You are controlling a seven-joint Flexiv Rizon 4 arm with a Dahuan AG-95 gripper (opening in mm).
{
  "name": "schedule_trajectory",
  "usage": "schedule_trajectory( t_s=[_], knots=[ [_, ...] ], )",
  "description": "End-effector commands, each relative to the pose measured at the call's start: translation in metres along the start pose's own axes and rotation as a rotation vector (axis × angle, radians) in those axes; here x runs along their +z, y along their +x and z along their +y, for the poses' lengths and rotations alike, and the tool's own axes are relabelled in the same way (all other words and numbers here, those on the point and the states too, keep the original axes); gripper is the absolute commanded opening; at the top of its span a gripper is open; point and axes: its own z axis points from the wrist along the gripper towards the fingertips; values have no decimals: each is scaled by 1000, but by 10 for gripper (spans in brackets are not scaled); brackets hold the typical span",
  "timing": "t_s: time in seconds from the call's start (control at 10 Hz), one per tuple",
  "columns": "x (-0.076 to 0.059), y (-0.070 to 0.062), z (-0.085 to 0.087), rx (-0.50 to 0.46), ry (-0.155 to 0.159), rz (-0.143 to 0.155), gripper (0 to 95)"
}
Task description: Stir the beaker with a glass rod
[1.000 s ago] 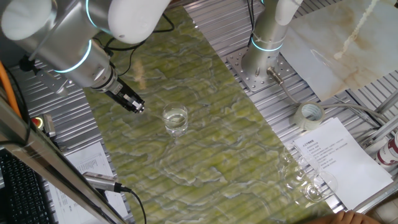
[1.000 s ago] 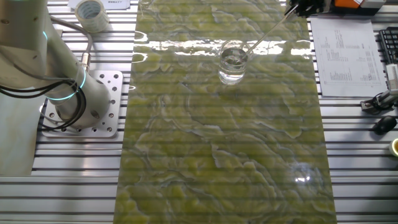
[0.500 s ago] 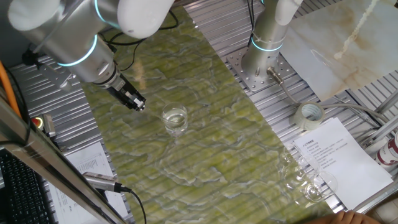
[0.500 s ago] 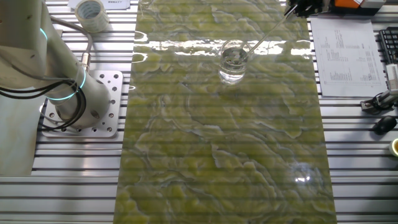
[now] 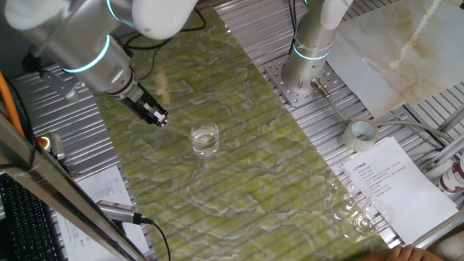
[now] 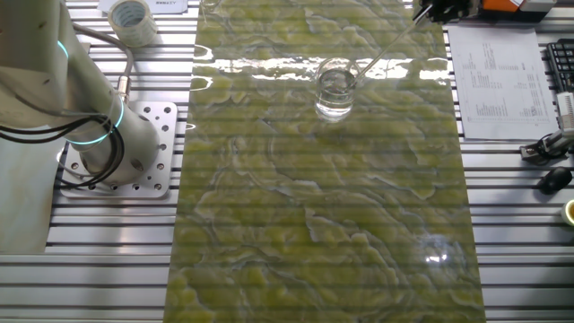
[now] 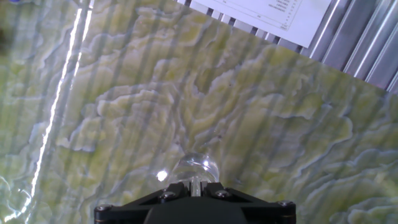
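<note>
The beaker is a short clear glass standing on the green marbled mat. It also shows in the other fixed view. My gripper is up and to the left of it, shut on the glass rod. In the other fixed view the gripper is at the top edge, and the thin rod slants down from it into the beaker's mouth. In the hand view the rod sits between the black fingers, with the beaker just beyond them.
A tape roll and printed papers lie to the right, with a cluster of round glass vessels at the mat's near right. A second arm's base stands at the back. A keyboard and cables lie at the left.
My gripper has shifted slightly up and to the left with the rod still in it. The rod's lower end has moved a little inside the beaker. The beaker stays put.
</note>
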Motion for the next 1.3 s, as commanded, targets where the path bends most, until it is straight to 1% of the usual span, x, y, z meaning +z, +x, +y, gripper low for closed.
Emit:
schedule_trajectory(
  t_s=[0.1, 0.7, 1.3],
  knots=[
    [-1, 2, 0, 7, 1, -13, 0],
    [-10, 4, 2, 10, 5, -24, 0],
    [-13, 7, 1, 14, 13, -42, 0]
  ],
)
